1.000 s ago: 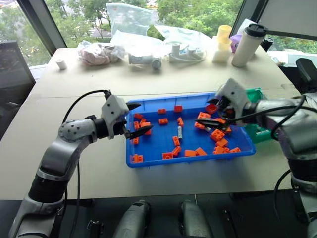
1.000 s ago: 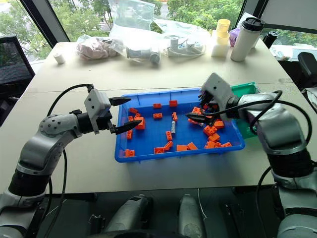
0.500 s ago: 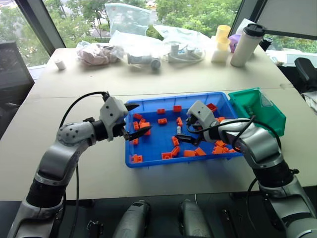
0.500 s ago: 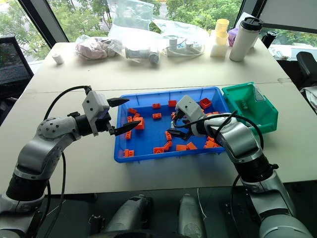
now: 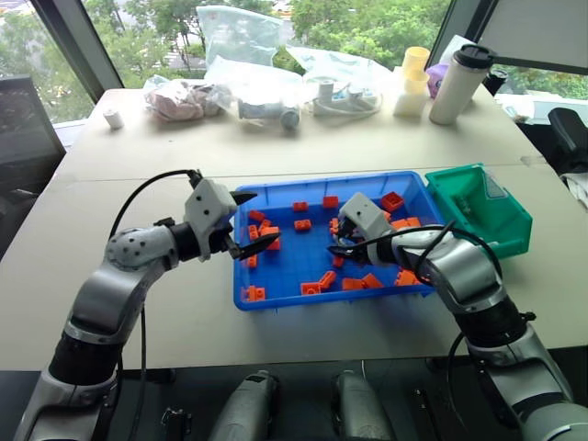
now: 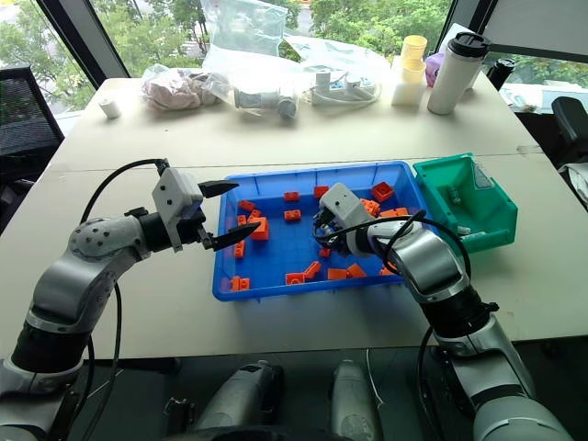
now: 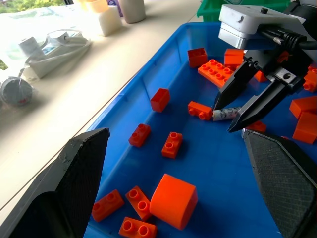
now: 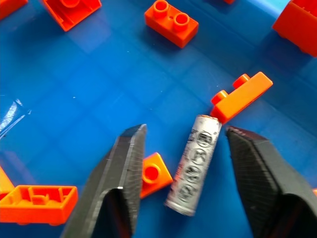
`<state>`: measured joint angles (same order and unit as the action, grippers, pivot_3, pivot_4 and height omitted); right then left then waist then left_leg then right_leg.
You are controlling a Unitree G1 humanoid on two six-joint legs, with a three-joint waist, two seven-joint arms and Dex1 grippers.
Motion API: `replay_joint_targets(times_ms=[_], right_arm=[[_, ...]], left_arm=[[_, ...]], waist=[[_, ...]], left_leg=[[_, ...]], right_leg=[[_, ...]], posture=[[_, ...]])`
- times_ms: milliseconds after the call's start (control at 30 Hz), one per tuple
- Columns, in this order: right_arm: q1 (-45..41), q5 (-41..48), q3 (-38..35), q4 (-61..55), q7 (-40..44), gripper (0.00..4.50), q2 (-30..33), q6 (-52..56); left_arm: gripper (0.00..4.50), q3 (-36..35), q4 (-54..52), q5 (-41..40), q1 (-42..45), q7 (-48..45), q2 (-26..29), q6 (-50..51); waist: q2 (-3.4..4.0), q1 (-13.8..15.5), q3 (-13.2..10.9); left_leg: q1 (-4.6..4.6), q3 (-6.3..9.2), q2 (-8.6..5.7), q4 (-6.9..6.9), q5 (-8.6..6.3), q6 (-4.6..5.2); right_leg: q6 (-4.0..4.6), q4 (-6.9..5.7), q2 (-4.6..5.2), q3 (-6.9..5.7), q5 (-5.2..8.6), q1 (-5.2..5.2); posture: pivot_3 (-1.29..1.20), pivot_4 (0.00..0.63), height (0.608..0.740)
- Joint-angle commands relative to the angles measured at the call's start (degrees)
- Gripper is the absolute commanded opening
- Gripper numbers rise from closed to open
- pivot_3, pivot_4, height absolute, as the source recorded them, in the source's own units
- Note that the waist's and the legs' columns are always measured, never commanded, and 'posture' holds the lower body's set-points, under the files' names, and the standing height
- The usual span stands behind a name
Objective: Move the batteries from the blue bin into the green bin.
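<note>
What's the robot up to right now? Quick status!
Right gripper straddling battery in blue bin, not clamped. Left gripper open, idle. Orange bricks crowd it.

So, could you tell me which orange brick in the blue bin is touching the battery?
The thin flat brick at the battery's far end; another small orange brick touches its side near the other end.

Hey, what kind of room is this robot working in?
Probably an office or lab on an upper floor: a long beige table beside large windows over treetops, a black office chair at the side, and a white lidded travel cup among clear plastic bags.
</note>
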<state>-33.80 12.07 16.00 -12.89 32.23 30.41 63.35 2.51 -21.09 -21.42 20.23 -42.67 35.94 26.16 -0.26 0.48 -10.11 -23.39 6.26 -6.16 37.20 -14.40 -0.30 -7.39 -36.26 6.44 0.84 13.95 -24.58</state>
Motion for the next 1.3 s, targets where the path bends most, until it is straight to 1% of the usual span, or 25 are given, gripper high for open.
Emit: replay_joint_targets(times_ms=[33,67,167,233,333,400,467,533,633,700,800,933,1000,1033,1133,1200,1233,1300], right_arm=[[-0.4,-0.7,0.6,-0.7,-0.7,0.26,0.0,0.4],[-0.3,-0.6,0.8,-1.4,-0.7,0.01,0.1,0.7],[-0.3,-0.3,0.5,-3.5,-0.2,0.02,0.9,2.0],[-1.3,0.2,-1.3,-5.0,-0.3,0.02,1.5,3.5],[-3.5,1.0,-4.5,-7.5,0.8,0.02,4.3,4.6],[-6.2,2.1,-9.2,-7.7,1.2,0.02,6.4,5.8],[-9.2,2.1,-14.1,-5.6,1.5,0.02,10.0,5.2],[-10.9,1.0,-17.0,-2.2,1.7,0.02,14.5,3.0],[-12.0,-2.7,-18.6,5.3,1.2,0.02,21.7,-3.4],[-11.4,-4.5,-19.1,10.1,1.2,0.02,25.3,-7.2],[-8.7,-5.4,-19.4,14.6,2.4,0.02,28.1,-11.3],[-4.9,-5.3,-20.2,16.3,3.5,0.02,28.4,-13.5],[-3.3,-4.9,-20.6,16.3,3.8,1.05,28.0,-13.8],[-2.8,-4.8,-20.8,16.3,4.0,1.43,27.9,-13.9],[-1.2,-4.4,-21.2,16.0,4.8,3.0,27.8,-14.2],[-2.0,-3.9,-22.0,14.5,5.3,4.03,28.1,-14.6],[-2.6,-3.5,-22.3,13.9,5.6,4.45,28.1,-14.7],[-4.1,0.0,-22.8,9.0,7.9,4.45,27.4,-12.0]], left_arm=[[4.5,-0.9,-2.3,0.2,0.1,0.4,0.1,-0.1],[4.5,-0.9,-2.3,0.2,0.1,0.5,0.1,-0.1],[4.5,-0.7,-2.3,0.2,0.3,0.6,0.0,-0.1],[4.5,-0.8,-2.1,0.2,0.3,0.6,0.1,-0.2],[4.5,-0.6,-2.1,0.3,0.3,0.6,0.1,-0.3],[4.5,-0.7,-2.1,0.2,0.3,0.6,0.0,-0.3],[4.5,-0.5,-1.9,0.2,0.4,0.5,-0.1,-0.4],[4.5,-0.4,-1.7,0.1,0.5,0.3,-0.3,-0.5],[4.5,0.3,-0.8,0.4,0.9,0.0,-0.7,-1.0],[4.5,0.7,-0.2,0.6,1.4,-0.2,-1.2,-1.4],[4.5,1.3,0.7,1.0,2.1,-0.5,-1.8,-1.8],[4.5,1.3,1.2,1.5,2.4,-1.0,-2.3,-2.1],[4.5,1.2,1.3,1.6,2.5,-1.3,-2.3,-2.2],[4.5,1.2,1.4,1.7,2.6,-1.4,-2.3,-2.2],[4.5,1.0,1.6,1.8,2.7,-1.8,-2.3,-2.2],[4.5,0.8,1.5,1.8,2.6,-2.1,-2.1,-2.1],[4.5,0.8,1.4,1.8,2.6,-2.2,-2.1,-2.0],[4.5,0.7,1.4,1.8,2.6,-2.4,-2.1,-2.0]], waist=[[0.0,0.0,0.0],[-0.01,0.0,0.0],[-0.01,0.0,0.0],[-0.01,0.0,0.0],[0.0,0.1,0.0],[0.0,0.1,0.0],[0.02,0.1,0.0],[0.02,0.3,0.0],[-0.02,0.3,0.0],[-0.01,0.2,0.0],[-0.01,0.0,0.0],[0.01,-0.5,0.0],[0.02,-0.5,0.0],[0.02,-0.5,0.0],[0.02,-0.3,0.0],[0.03,-0.2,0.0],[0.03,-0.2,0.0],[0.05,-0.2,0.0]], left_leg=[[0.0,0.0,0.0,0.0,0.0,0.0],[0.0,0.0,0.0,0.0,0.0,0.0],[0.01,0.0,0.0,0.0,0.0,0.0],[0.01,0.0,0.0,0.0,0.0,0.0],[0.01,0.0,0.0,0.0,0.0,0.0],[0.0,-0.01,-0.01,0.0,-0.01,0.01],[0.0,-0.01,-0.01,-0.01,-0.02,0.03],[0.0,-0.01,-0.01,-0.02,-0.03,0.05],[0.0,-0.01,-0.01,-0.02,-0.04,0.06],[0.0,-0.05,-0.01,-0.02,-0.07,0.12],[0.0,-0.08,0.02,-0.05,-0.06,0.11],[0.01,-0.11,0.04,-0.06,-0.06,0.1],[0.01,-0.11,0.04,-0.06,-0.06,0.1],[0.01,-0.1,0.04,-0.06,-0.06,0.1],[0.01,-0.11,0.03,-0.05,-0.05,0.1],[0.01,-0.1,0.03,-0.04,-0.06,0.1],[0.01,-0.1,0.02,-0.04,-0.05,0.1],[0.01,-0.1,0.03,-0.05,-0.05,0.09]], right_leg=[[0.0,0.0,0.0,0.0,0.0,0.0],[0.0,0.0,0.0,0.0,0.0,0.0],[0.0,0.0,0.0,0.0,0.0,0.01],[0.0,0.0,0.0,0.0,0.0,0.01],[0.0,0.0,0.0,0.0,0.0,0.0],[0.0,0.0,0.0,0.0,0.0,0.0],[0.0,0.0,0.0,0.0,0.0,0.0],[0.0,0.01,0.0,-0.01,0.0,0.0],[0.0,0.09,0.01,-0.05,0.0,0.06],[0.0,0.09,0.03,-0.04,0.0,0.06],[0.0,0.07,0.02,-0.02,0.0,0.04],[0.0,0.04,0.0,0.02,0.0,0.02],[0.0,0.03,0.0,0.02,0.0,0.0],[0.0,0.03,0.0,0.02,0.0,0.0],[0.0,0.03,0.0,0.03,0.0,0.01],[0.0,0.03,0.0,0.03,0.0,0.01],[0.0,0.03,0.01,0.03,0.0,0.01],[0.0,0.03,0.01,0.03,0.0,0.01]], posture=[[0.0,0.15,0.74],[0.0,0.15,0.74],[0.0,0.15,0.74],[0.0,0.15,0.74],[0.0,0.15,0.74],[0.0,0.15,0.74],[0.0,0.15,0.74],[0.0,0.15,0.74],[0.0,0.15,0.74],[0.0,0.15,0.74],[0.0,0.15,0.74],[0.0,0.15,0.74],[0.0,0.15,0.74],[0.0,0.15,0.74],[0.0,0.15,0.74],[0.0,0.15,0.74],[0.0,0.15,0.74],[0.0,0.15,0.74]])
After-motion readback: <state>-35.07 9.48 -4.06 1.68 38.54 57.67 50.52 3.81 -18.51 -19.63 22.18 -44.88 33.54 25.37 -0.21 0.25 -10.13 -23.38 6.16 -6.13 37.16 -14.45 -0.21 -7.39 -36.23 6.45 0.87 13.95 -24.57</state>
